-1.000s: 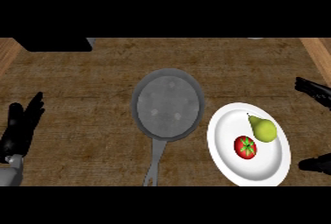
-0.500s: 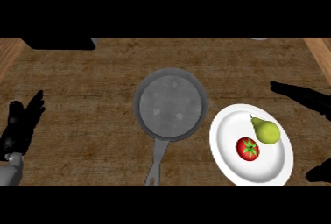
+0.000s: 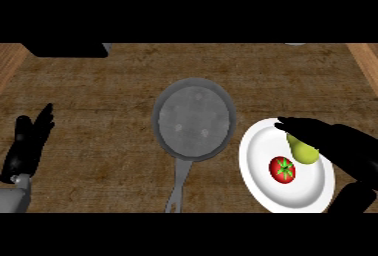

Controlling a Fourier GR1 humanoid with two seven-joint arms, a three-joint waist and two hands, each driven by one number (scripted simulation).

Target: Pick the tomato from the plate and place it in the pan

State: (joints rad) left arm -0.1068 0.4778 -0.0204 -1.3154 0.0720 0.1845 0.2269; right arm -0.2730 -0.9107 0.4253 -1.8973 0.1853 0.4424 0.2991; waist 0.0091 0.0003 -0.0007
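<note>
Left hand (image 3: 28, 145) open, upright — right hand (image 3: 332, 140) open, outstretched.

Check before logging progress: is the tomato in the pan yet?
No. The tomato sits on the plate; the pan holds nothing.

red tomato (image 3: 283, 169) (green star) – white plate (image 3: 258, 150), grey pan (image 3: 195, 119)

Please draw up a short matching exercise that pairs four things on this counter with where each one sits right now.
Things:
1. red tomato
2. yellow-green pear
3. grey metal pan
4. left hand

Places:
A. at the view's left edge, resting open
B. middle of the counter, nothing in it
C. on the white plate, partly under the right hand
D. on the white plate, uncovered

Pairs: 1-D, 2-C, 3-B, 4-A
</note>
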